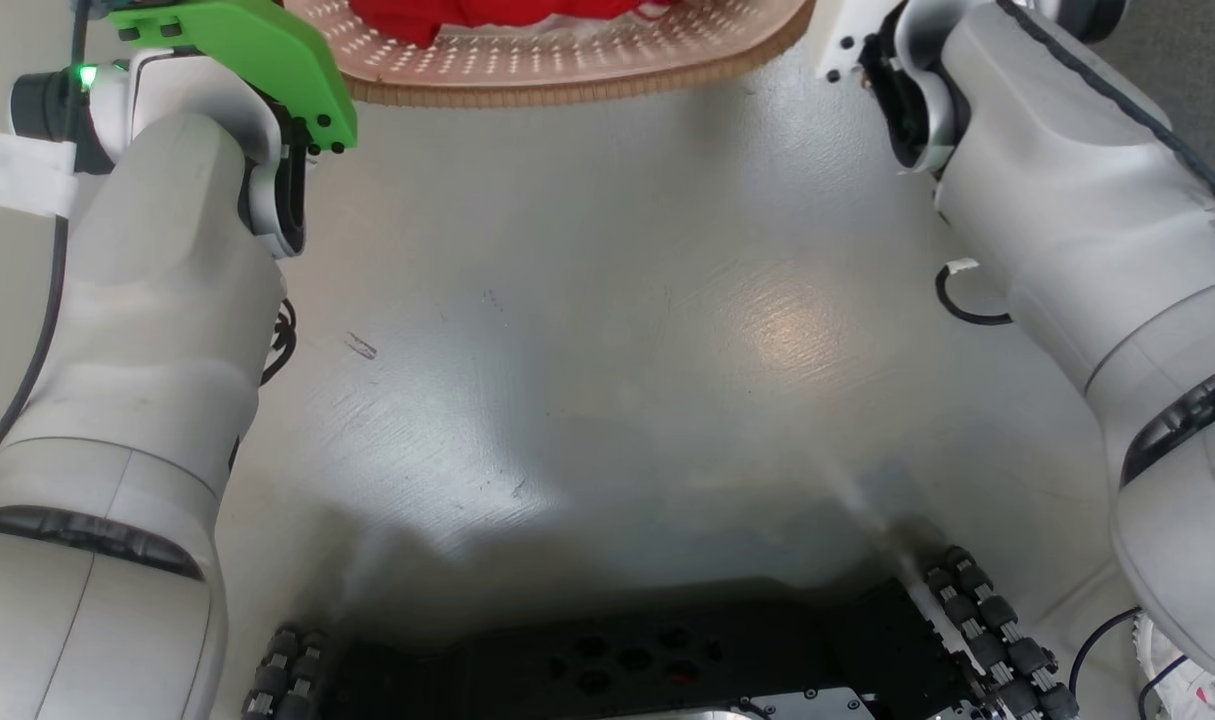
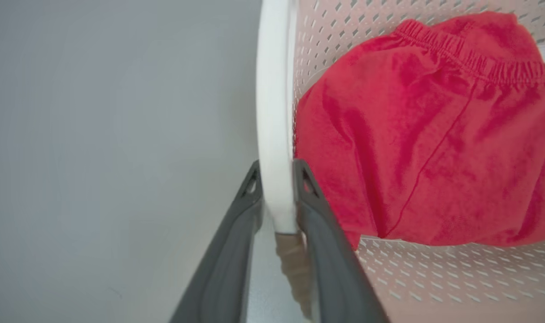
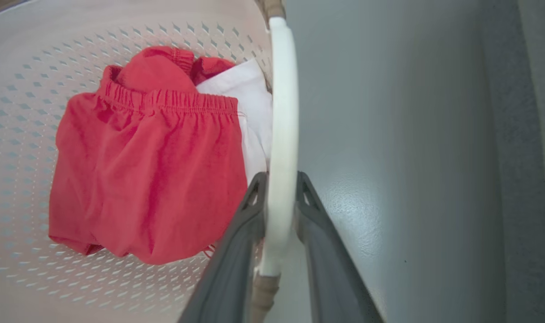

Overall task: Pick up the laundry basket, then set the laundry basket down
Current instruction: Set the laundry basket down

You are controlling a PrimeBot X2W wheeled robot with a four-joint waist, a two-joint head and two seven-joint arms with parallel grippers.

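Observation:
The laundry basket (image 1: 567,70) is cream-white and perforated with a brown woven rim; its near edge sits at the top of the head view, between my two forearms. In the left wrist view my left gripper (image 2: 276,177) is shut on one white side handle (image 2: 274,112). In the right wrist view my right gripper (image 3: 279,179) is shut on the other white handle (image 3: 283,112). Red shorts (image 3: 146,170) and a white cloth (image 3: 250,103) lie inside the basket. Whether the basket rests on the floor or hangs above it cannot be told.
Pale grey glossy floor (image 1: 607,330) spreads below the basket. My black wheeled base (image 1: 647,660) sits at the bottom of the head view. A darker grey carpet strip (image 3: 523,157) runs along the right of the right wrist view.

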